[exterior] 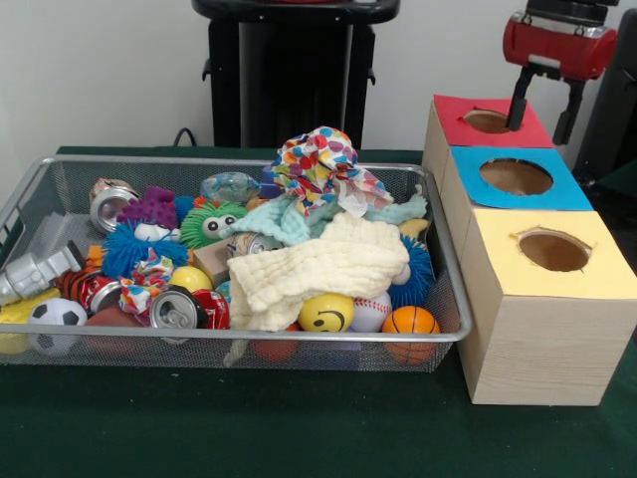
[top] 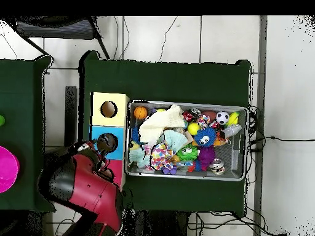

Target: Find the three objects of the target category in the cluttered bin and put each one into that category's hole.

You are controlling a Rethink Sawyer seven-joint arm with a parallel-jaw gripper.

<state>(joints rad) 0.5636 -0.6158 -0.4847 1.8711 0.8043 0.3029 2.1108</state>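
We see the gripper [exterior: 542, 112] hanging by the edge of the blue-surround hole, its two dark fingers [exterior: 519, 100] spread apart and holding nothing. Just beside it, on the side toward the front camera, lies the yellow-surround hole, and on the other side the red-surround hole — each tops its own pale wooden box [exterior: 542, 344]. Well off to the gripper's side sits the wire-mesh bin [exterior: 299, 339], heaped with cloths, balls and drink cans. One see-through plastic bottle [exterior: 229, 186] shows at the bin's far wall, beside a patterned cloth [exterior: 320, 159]; a cream cloth [exterior: 314, 269] covers much of the middle. We cannot make out other bottles.

From overhead, the gripper [top: 93, 152] sits next to the blue hole [top: 107, 142].
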